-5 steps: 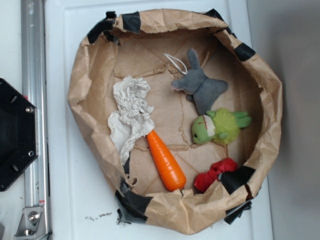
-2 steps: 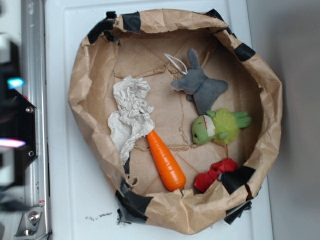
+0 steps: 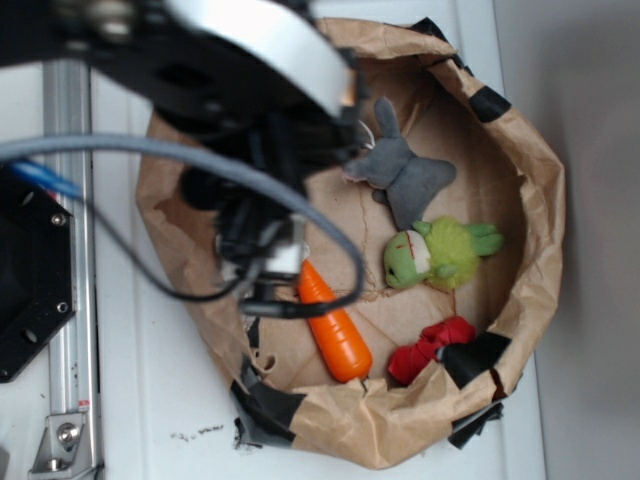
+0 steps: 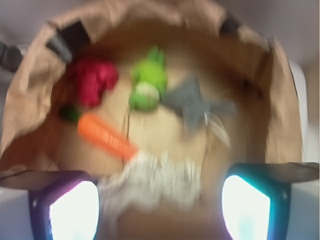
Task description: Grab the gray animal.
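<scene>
The gray animal point(image 3: 402, 172) is lying on the floor of a brown paper basket point(image 3: 530, 200) that is sitting on the white table point(image 3: 140, 400), toward the far upper right of the basket's interior in the exterior view, with one long ear pointing up and its body stretching down to the right. Just below it a lime-green plush point(image 3: 440, 253) is resting, close to but seemingly not touching the gray toy, and a red item point(image 3: 430, 348) is lying against the basket wall lower down. An orange carrot point(image 3: 335, 325) is lying diagonally near the middle of the floor, its upper end partly hidden by the robot arm point(image 3: 250, 110), which is reaching in blurred from the upper left and covering the left half of the basket. In the blurred wrist view the end effector point(image 4: 160, 205) is hanging with its two fingers point(image 4: 65, 205) spread wide apart and nothing between them, poised above the off-white cloth point(image 4: 155, 180); the gray animal point(image 4: 192, 105) is sitting well beyond the fingertips, to the right of the green plush point(image 4: 147, 82), apart from the end effector.
</scene>
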You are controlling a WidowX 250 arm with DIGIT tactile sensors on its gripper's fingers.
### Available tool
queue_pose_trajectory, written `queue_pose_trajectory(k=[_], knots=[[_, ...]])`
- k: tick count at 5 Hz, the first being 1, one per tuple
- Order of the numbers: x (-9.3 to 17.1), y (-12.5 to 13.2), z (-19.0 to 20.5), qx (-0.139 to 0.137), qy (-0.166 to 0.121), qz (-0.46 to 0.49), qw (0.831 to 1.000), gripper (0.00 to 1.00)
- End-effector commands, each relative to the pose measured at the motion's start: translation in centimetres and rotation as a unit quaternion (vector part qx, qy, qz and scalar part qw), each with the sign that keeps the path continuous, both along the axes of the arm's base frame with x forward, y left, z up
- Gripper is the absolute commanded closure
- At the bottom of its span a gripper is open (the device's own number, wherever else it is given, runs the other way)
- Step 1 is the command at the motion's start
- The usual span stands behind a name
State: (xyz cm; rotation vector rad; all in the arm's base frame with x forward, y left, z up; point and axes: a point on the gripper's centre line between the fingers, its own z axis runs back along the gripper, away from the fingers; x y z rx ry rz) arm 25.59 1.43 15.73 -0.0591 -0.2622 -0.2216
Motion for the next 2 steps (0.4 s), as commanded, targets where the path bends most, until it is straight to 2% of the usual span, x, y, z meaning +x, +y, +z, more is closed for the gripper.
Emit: queue_pose_trajectory(k=[1,2], knots=[[5.5,0.9,-8.1,0.079,-0.014,-0.064,0.995,0.0],[6.9,1.0,-11.7,0.129,0.024,-0.092,0.987,0.0]])
